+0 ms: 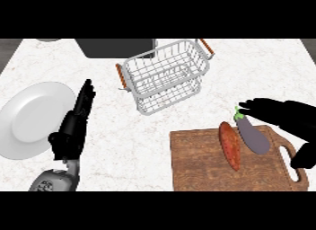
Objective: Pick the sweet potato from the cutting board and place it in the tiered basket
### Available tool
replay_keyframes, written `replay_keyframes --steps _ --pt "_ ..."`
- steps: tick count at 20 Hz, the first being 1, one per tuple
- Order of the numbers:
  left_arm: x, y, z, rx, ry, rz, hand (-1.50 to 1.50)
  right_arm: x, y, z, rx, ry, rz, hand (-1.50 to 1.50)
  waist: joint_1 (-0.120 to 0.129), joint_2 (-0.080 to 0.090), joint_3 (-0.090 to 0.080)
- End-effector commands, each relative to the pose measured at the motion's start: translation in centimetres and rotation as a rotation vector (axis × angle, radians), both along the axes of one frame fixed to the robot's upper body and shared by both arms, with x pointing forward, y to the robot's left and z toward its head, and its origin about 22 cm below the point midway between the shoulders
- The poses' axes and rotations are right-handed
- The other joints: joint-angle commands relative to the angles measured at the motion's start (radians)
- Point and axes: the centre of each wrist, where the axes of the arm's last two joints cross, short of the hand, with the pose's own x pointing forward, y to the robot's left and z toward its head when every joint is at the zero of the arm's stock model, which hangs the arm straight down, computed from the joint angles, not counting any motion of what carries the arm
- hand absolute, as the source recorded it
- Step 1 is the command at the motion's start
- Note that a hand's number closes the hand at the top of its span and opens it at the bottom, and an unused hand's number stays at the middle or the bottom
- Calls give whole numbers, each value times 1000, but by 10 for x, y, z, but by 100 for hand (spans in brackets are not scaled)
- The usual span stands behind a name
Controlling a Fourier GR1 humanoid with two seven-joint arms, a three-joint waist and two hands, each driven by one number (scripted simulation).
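My right hand (280, 114) hangs over the far right corner of the cutting board (194, 166), its fingers (248, 107) curled downward but holding nothing that I can see. The sweet potato (230, 144) lies on the board toward its middle, its long axis running from the board's far edge back toward me. It lies on the basket side of my right hand, with the eggplant (252, 134) between the two, nearly parallel and just beside it. My left hand (74, 123) rests open, off the board beside the white plate (24, 121), so the right is nearer, I judge. The tiered basket (164, 74) stands on the bench (266, 67) beyond the board. I can read no writing or labels anywhere.
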Motion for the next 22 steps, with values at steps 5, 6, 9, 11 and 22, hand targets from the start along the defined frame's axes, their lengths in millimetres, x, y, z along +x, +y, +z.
replay_keyframes --steps 5,6,9,11,22 --pt "-2 20 -14 8 -8 2 0 0 16 -6 15 59 67 -150 -2 -1 -1" --pt "4 12 -3 0 -9 -1 0 -19 26 -17 21 63 55 -150 -7 -2 0" --pt "15 10 2 -12 -7 6 0 -17 26 -12 6 88 65 -150 -7 -1 -1" --pt "0 -9 2 -17 9 -5 0 5 2 -6 12 87 53 -150 0 -1 0" --pt "21 -7 7 9 -1 23 0 15 51 -49 -39 113 53 -150 1 0 0"
